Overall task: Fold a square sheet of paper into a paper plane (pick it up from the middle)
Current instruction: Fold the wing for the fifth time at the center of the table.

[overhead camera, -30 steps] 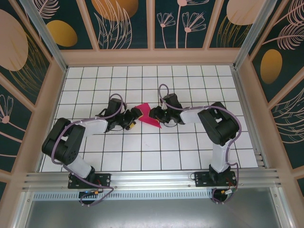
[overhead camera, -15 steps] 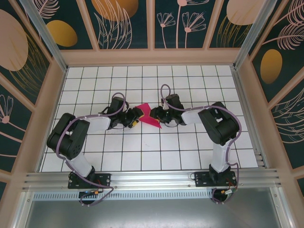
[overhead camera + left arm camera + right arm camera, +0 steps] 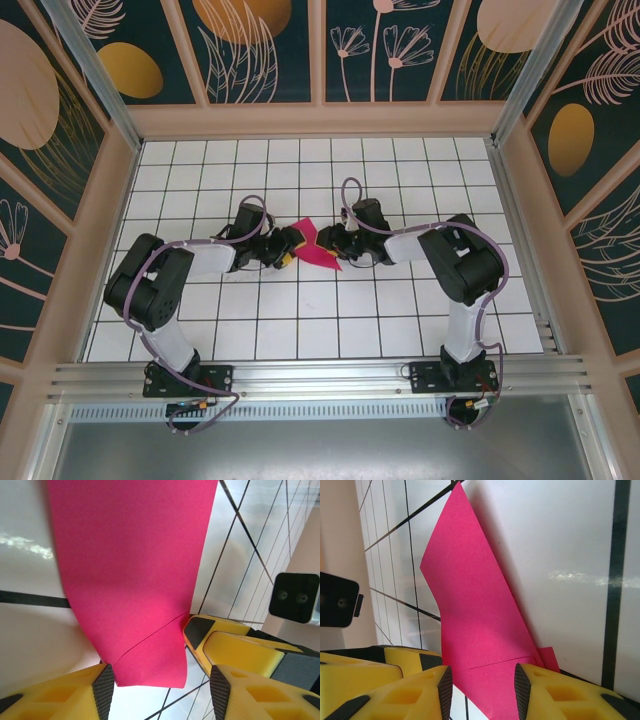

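The sheet of paper (image 3: 312,247) is thin, matte magenta-pink, folded into an angular shape with pointed corners and a fine crease across one end (image 3: 145,642). It lies at the middle of the table (image 3: 300,310), whose glossy white tiles carry black grid lines.

The left gripper (image 3: 287,250) has yellow fingers (image 3: 75,695) with black textured pads. They stand well apart, the sheet's creased end between them. The right gripper (image 3: 328,240) straddles the other end (image 3: 482,685), jaws parted more narrowly, and the paper spans the gap.
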Controlling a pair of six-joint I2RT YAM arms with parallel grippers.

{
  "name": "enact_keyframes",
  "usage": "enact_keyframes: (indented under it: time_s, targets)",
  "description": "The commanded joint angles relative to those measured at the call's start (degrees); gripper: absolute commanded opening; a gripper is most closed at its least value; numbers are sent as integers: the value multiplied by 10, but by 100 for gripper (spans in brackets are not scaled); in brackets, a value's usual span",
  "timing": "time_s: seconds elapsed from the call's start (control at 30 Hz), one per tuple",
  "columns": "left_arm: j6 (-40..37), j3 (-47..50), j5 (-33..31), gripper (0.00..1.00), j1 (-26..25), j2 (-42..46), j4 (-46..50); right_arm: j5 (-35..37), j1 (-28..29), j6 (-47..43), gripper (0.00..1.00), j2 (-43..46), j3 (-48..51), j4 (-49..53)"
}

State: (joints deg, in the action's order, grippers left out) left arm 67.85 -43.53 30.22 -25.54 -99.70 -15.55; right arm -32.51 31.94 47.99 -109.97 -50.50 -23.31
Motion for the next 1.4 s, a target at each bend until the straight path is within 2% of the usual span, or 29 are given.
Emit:
enact_keyframes:
  time_s: [0.0, 0.17, 0.33, 0.83, 0.93, 1.13, 1.2, 1.37]
  targets:
    - [9, -7, 14, 56, -6, -3, -24, -11, -3, 8, 41, -10, 18, 17]
    - [-17, -2, -34, 62, -6, 26, 39, -5, -3, 16, 41, -11, 23, 18]
    - [-12, 9, -43, 66, -5, 41, 48, -6, -3, 25, 41, -13, 26, 16]
    - [5, -22, -8, 60, -12, -15, 25, -23, -26, 47, 41, -24, 35, -9]
    - [8, -23, -4, 56, -12, -19, 16, -25, -26, 46, 41, -24, 35, -10]
    - [14, -27, 5, 39, -12, -26, -11, -23, -25, 38, 41, -19, 37, -10]
    - [13, -28, 2, 29, -12, -28, -11, -21, -25, 27, 43, -11, 37, -10]
    - [9, -29, -9, 7, -12, -25, -1, 12, -24, -34, 60, 37, 21, 17]
